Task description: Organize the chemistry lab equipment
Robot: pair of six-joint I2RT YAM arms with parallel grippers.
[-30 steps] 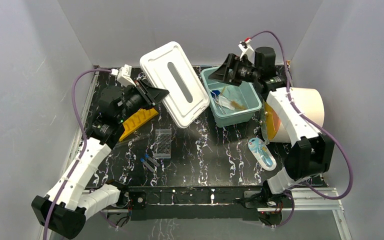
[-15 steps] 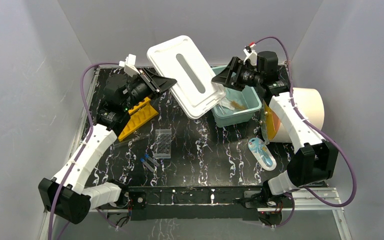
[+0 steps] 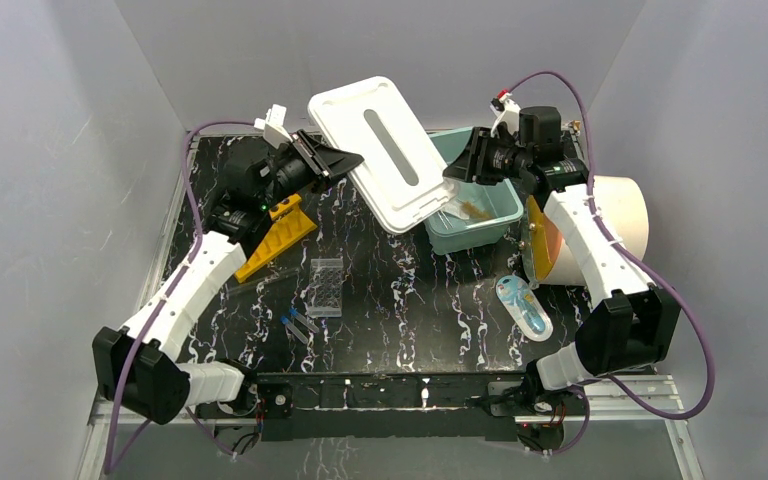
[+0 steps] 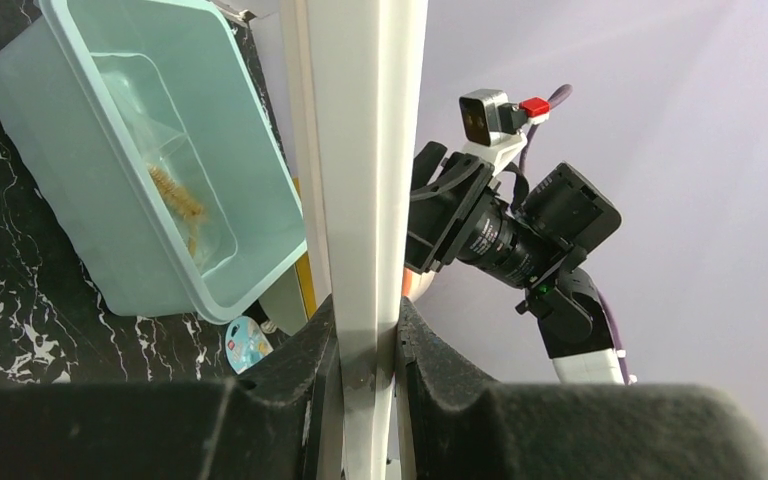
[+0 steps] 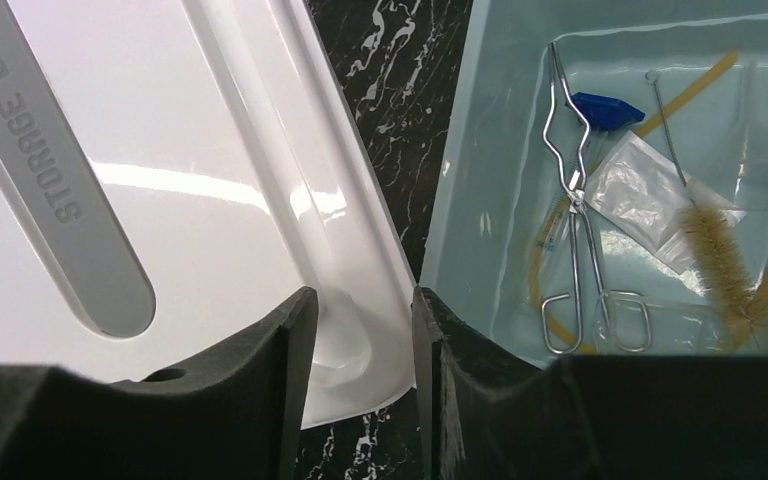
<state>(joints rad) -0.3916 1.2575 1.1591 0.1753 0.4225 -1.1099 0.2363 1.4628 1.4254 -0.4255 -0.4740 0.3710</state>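
My left gripper [image 3: 345,160] is shut on the edge of a white storage-box lid [image 3: 380,150] and holds it tilted in the air, overlapping the teal bin [image 3: 495,218]. The left wrist view shows the lid edge [image 4: 365,150] clamped between the pads. My right gripper [image 5: 365,340] is open, its jaws either side of the lid's corner [image 5: 360,330] above the bin's left wall [image 5: 470,200]. In the bin lie metal forceps [image 5: 580,230], amber tubing [image 5: 680,95], a bristle brush [image 5: 725,255] and a blue-capped piece [image 5: 605,110]. The yellow rack [image 3: 272,238], well plate [image 3: 326,287] and blue-capped tubes [image 3: 298,324] lie on the table.
A large white cylinder with an orange face [image 3: 600,225] stands at the right, beside the right arm. A blue packaged item [image 3: 523,306] lies in front of the bin. Grey walls close in the table on three sides.
My left arm has carried the lid up and to the right, over the bin's left part. My right gripper has drawn right, staying at the lid's right edge.
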